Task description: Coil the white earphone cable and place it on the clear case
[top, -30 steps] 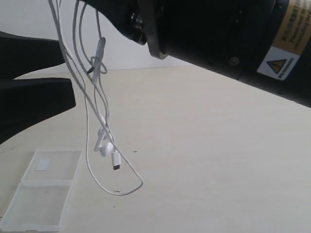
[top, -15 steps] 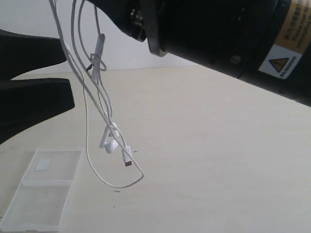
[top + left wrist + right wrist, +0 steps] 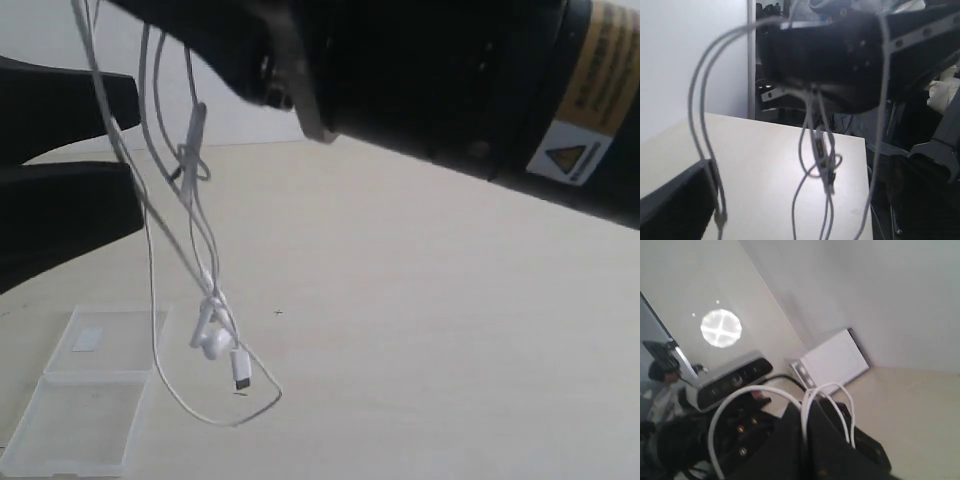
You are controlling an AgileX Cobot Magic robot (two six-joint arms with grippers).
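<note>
The white earphone cable (image 3: 152, 260) hangs in several long loops from the top of the exterior view, its inline piece (image 3: 193, 130) high up, and its earbuds (image 3: 210, 338) and plug (image 3: 241, 370) low over the table. Its bottom loop hangs clear of the table surface. My right gripper (image 3: 804, 412) is shut on the cable (image 3: 757, 390), with loops arching over its fingers. My left gripper (image 3: 135, 148) stands open at the left, and cable strands pass its fingertips; both fingers show beside the hanging cable (image 3: 801, 150). The clear case (image 3: 85, 400) lies open and flat at the front left, its label patch (image 3: 90, 340) in the far half.
The beige table (image 3: 450, 330) stretches right of the hanging cable. The bulky black right arm (image 3: 450, 80) spans the top of the exterior view. A white wall stands behind the table.
The right arm has shifted left and the hanging cable has swung left and sunk. Earbuds and plug now hang lower, closer to the case. The left gripper has barely moved.
</note>
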